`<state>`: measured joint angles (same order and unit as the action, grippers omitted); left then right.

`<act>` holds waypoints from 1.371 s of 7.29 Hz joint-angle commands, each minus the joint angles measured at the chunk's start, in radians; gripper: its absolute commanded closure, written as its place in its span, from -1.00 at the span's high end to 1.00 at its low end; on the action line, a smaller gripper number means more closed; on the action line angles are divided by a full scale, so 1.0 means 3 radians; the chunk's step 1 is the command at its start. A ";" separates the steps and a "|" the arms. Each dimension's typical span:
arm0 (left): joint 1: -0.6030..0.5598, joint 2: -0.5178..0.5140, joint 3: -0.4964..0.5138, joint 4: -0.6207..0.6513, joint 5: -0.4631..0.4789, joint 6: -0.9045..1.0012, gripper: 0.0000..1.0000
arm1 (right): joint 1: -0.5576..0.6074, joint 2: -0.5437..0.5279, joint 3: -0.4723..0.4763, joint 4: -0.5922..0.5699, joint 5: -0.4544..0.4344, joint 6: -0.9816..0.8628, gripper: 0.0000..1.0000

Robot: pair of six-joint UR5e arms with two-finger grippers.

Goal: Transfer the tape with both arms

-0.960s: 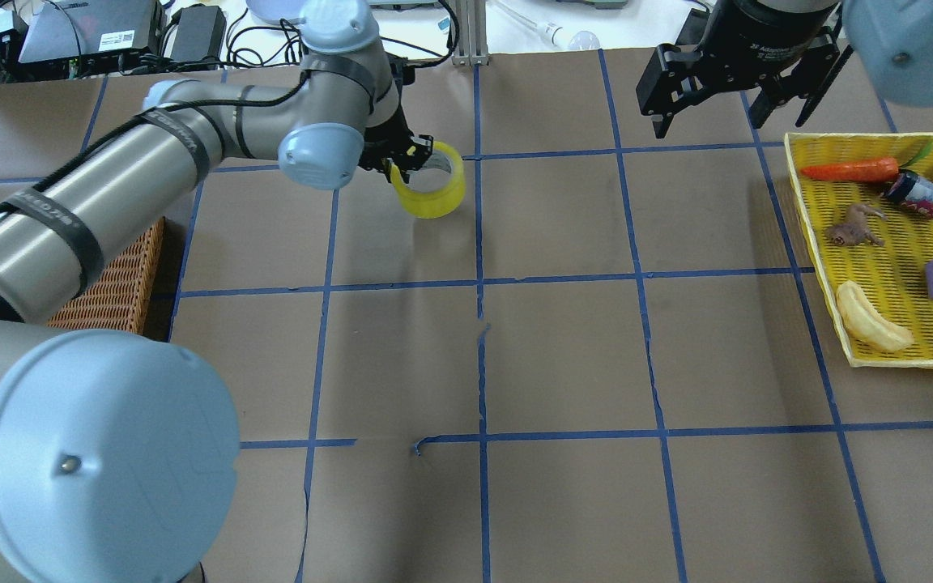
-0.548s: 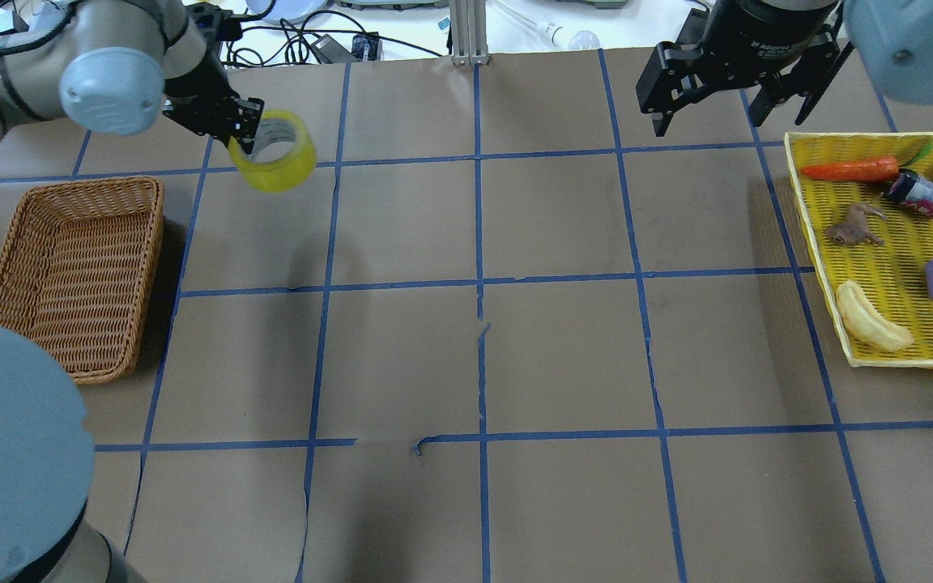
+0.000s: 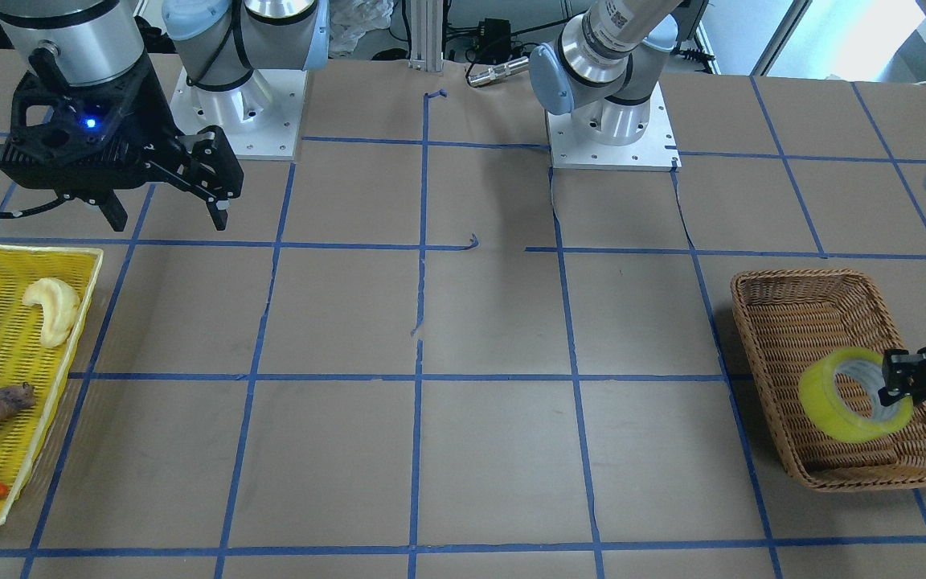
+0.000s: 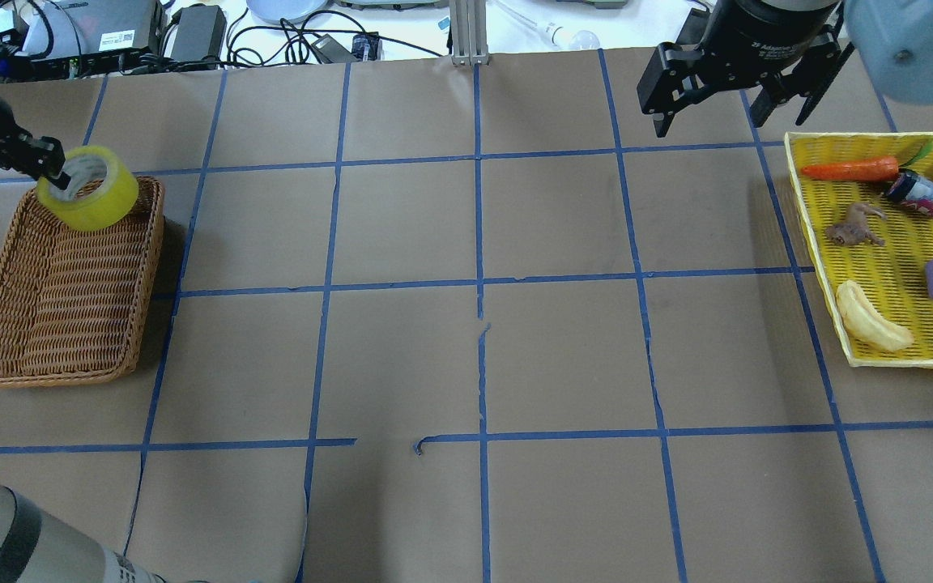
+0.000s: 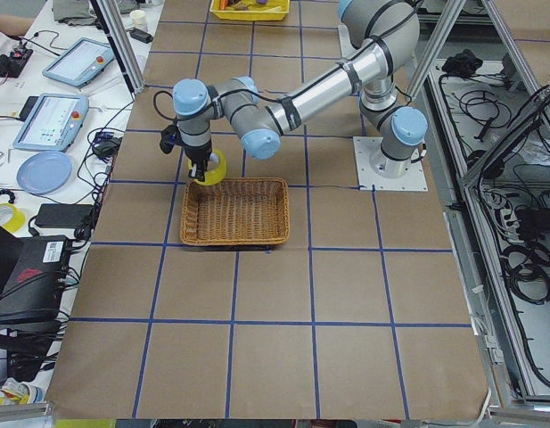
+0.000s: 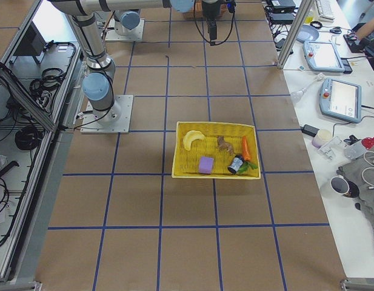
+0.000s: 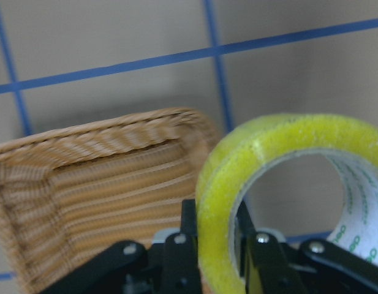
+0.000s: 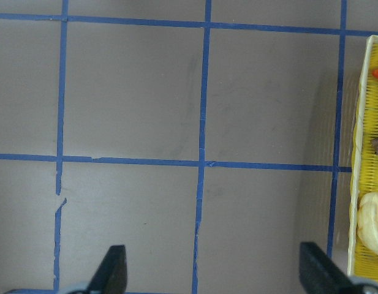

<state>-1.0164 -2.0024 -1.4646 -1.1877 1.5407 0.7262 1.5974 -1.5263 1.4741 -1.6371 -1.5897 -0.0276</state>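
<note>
2 arms: left busy, right idle.
Left end effector (image 4: 57, 172): pinching the tape (image 4: 98, 206) by its wall, 1 finger through the hole, for a steady carry.
Tape: held over the wicker basket (image 4: 45, 379), at its far end, apparently for release.
Right end effector (image 4: 730, 121): spread wide, empty, near the yellow tray (image 4: 904, 362).

White lettering on the black body of the right tool (image 4: 731, 120) reads roughly "2F Adaptive"; the rest is too small. Green print inside the tape (image 7: 262, 144) core is blurred. A barcode label on a dark box (image 4: 86, 28) is illegible.
</note>
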 commanded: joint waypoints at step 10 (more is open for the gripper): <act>-0.0098 0.0592 -0.0447 0.0323 -0.0053 0.0026 1.00 | 0.0003 0.0000 -0.0005 -0.0004 0.0012 -0.0005 1.00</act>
<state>-1.0010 -1.9097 -1.6392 -0.9785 1.5135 0.7811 1.5985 -1.5274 1.4726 -1.6376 -1.5861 -0.0292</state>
